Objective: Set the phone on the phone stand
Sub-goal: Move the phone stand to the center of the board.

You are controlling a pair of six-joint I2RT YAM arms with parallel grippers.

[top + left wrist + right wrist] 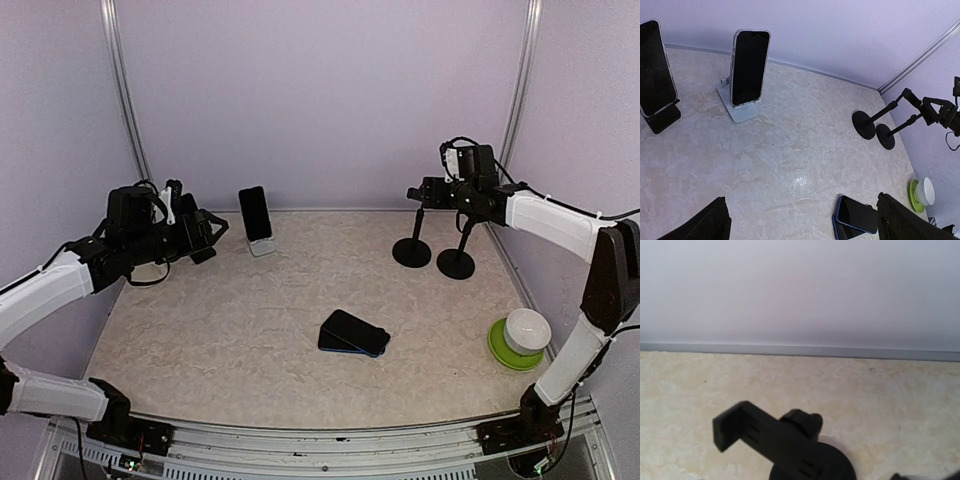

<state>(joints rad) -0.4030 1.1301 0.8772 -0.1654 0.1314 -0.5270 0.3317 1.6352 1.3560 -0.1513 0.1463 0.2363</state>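
Two dark phones [353,333] lie stacked flat in the middle of the table, the upper one [857,215] with a blue edge. Two empty black phone stands [412,250] [456,262] rise at the back right. My right gripper [428,190] hovers at the tops of these stands. The right wrist view looks down on one stand's clamp head [765,437], and that gripper's fingers barely show. My left gripper [208,236] hangs open at the back left, with nothing between its fingers [710,222].
One phone stands on a white stand [258,218] at the back. In the left wrist view another phone [655,70] leans on a low black stand. A white cup on a green saucer [520,340] sits at the right edge.
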